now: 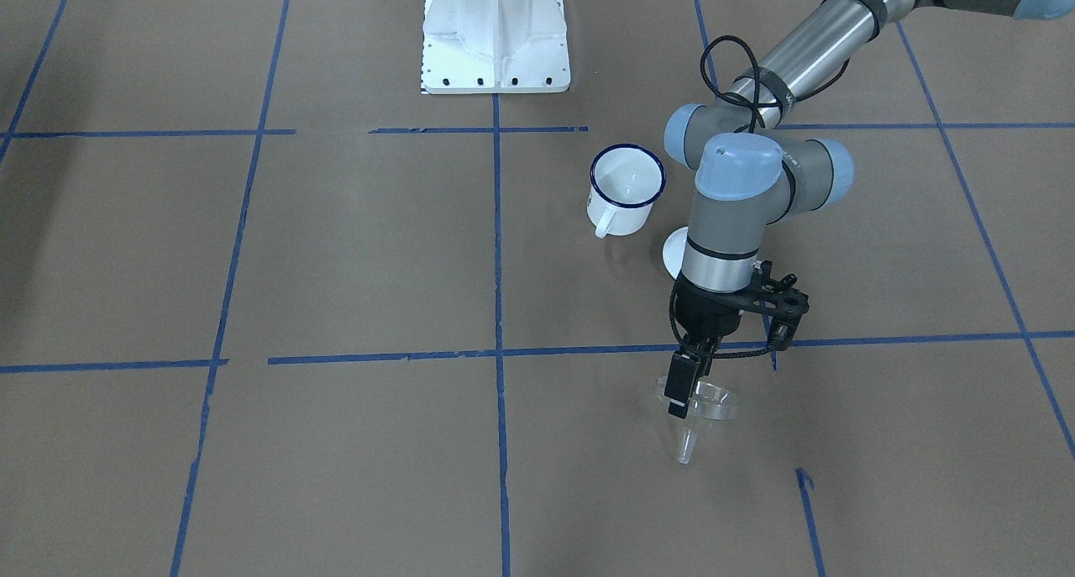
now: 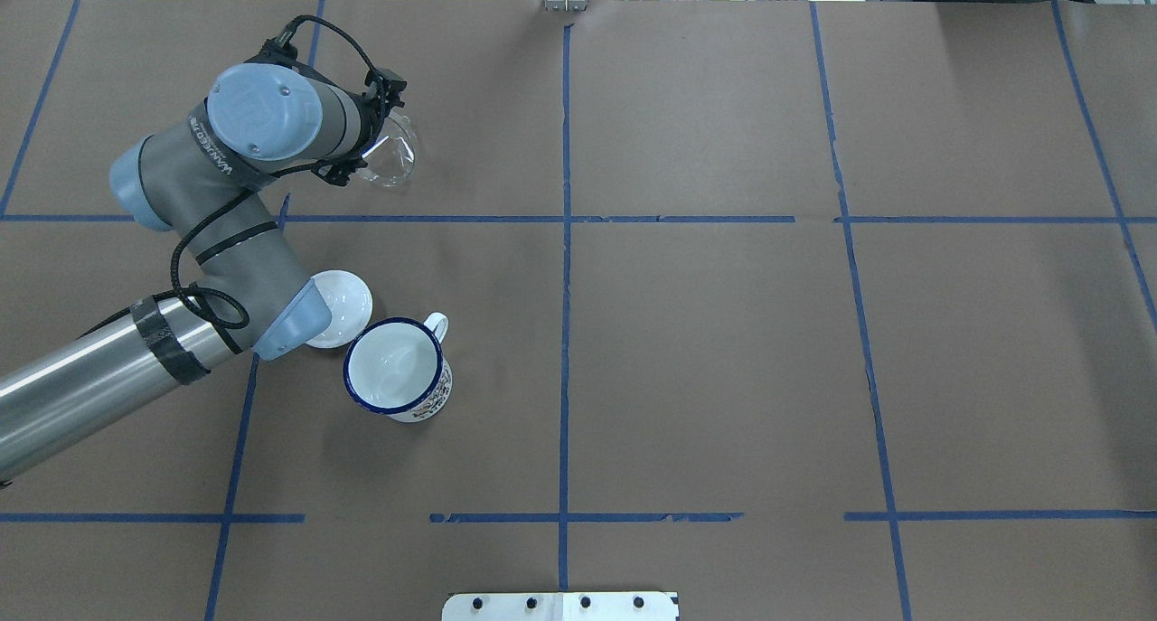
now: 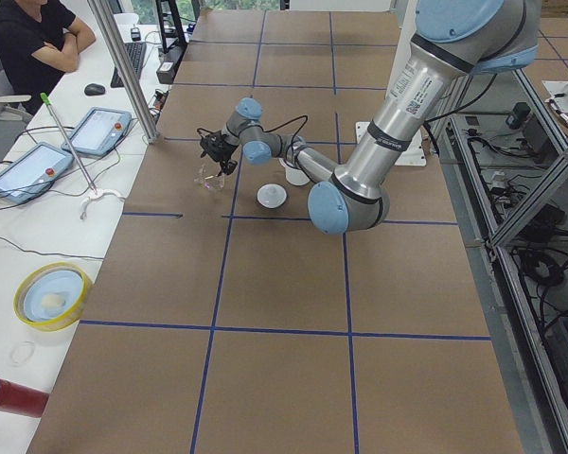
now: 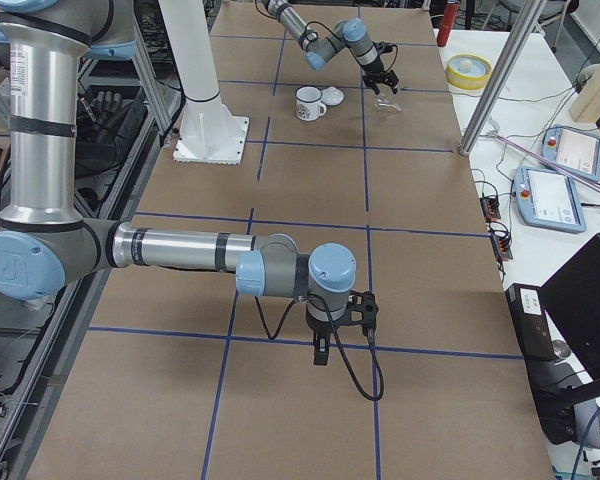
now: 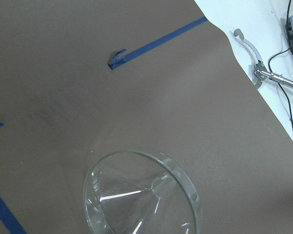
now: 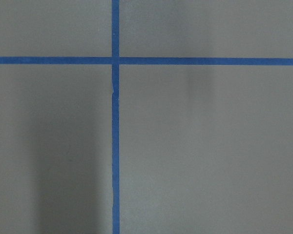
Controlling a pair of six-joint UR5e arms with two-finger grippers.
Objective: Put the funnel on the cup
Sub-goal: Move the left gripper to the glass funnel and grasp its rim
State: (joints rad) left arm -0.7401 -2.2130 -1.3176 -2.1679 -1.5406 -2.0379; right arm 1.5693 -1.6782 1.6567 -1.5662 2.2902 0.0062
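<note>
Item: funnel (image 1: 712,402), far left, rim at left gripper (image 1: 682,396), fingers open, not clamped on it (clear plastic obscures contact). Target: cup (image 2: 395,366), nearer, upright. Handling: keep rim level, spout centred over cup mouth.

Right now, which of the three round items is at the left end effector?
The clear funnel: the left end effector is open at its rim. The cup and the white lid sit untouched, nearer the robot.
</note>
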